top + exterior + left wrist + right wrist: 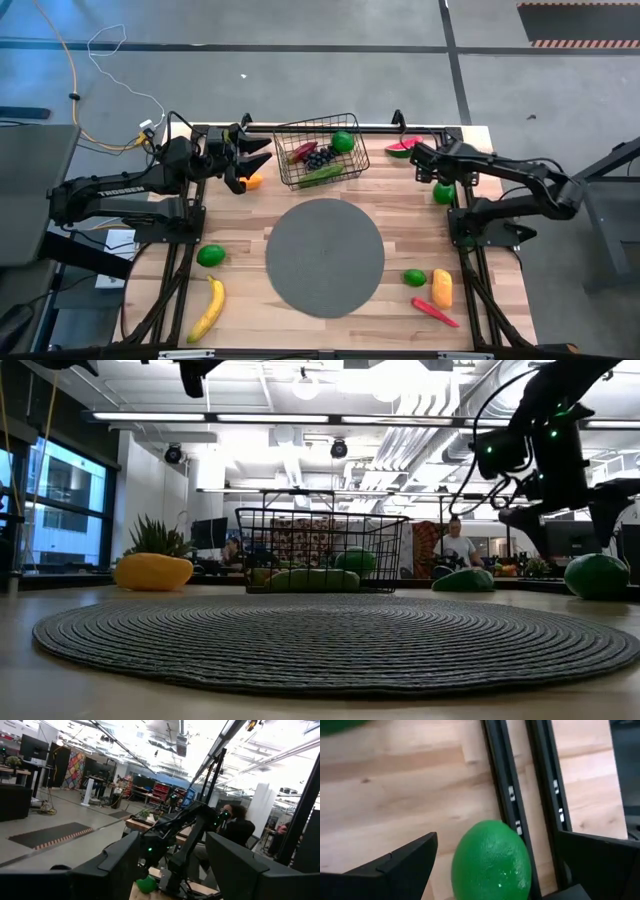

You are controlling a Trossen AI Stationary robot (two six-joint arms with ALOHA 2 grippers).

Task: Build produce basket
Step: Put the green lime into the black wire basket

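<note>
- The basket (318, 150) stands at the far middle of the worktop (240, 215), tilted, holding a lime (343, 141), dark grapes (319, 157), a red chilli (302, 152) and a cucumber (322, 174).
- The right pincer (441, 172) hangs just above a green lime (491, 861) near the worktop's right edge; its fingers (400, 865) are spread wide on either side of the fruit, not touching it.
- A watermelon slice (403, 147) lies at the far right corner.
- The left pincer (256, 152) is raised beside the basket's left side, released and empty, above an orange-yellow piece (254, 181).
- A round grey woven mat (324, 257) covers the worktop's middle.
- Along the near side lie a banana (208, 308), another lime (211, 255), a third lime (414, 277), a yellow-orange piece (441, 288) and a chilli (434, 312).
- The worktop is pale wood planking on a grey concrete floor (300, 80).
- Beyond it is an open workshop with ceiling lights, pipes, and a seated person (460, 544).
</note>
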